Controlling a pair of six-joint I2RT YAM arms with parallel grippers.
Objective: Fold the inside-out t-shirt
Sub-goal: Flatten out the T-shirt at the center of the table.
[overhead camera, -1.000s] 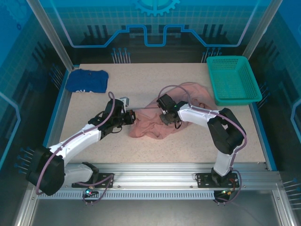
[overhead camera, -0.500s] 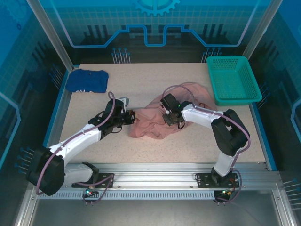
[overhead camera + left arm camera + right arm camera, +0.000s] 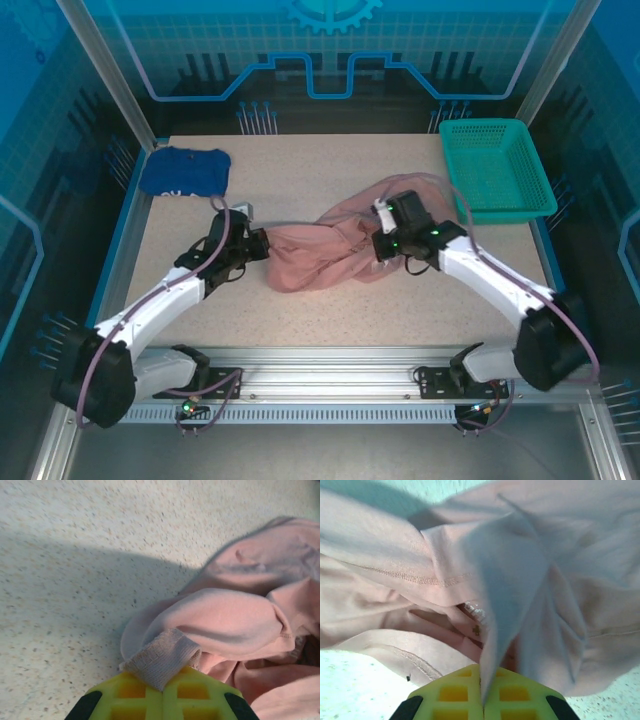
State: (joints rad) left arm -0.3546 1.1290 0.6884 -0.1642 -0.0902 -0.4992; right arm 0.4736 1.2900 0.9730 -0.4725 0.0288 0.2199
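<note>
table [image 3: 330,165]: speckled beige, blue-edged | walls [image 3: 200,45]: translucent blue grid panels | frame [image 3: 330,372]: aluminium rails | light: bright

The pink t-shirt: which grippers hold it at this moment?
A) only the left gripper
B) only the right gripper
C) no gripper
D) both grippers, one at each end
D: the left gripper is shut on a ribbed edge of the pink t-shirt, the right gripper is shut on a fold of it, and in the top view the cloth lies between the two.

green basket [image 3: 497,168]: far right of table [image 3: 300,170] | dark blue garment [image 3: 185,171]: far left corner
</note>
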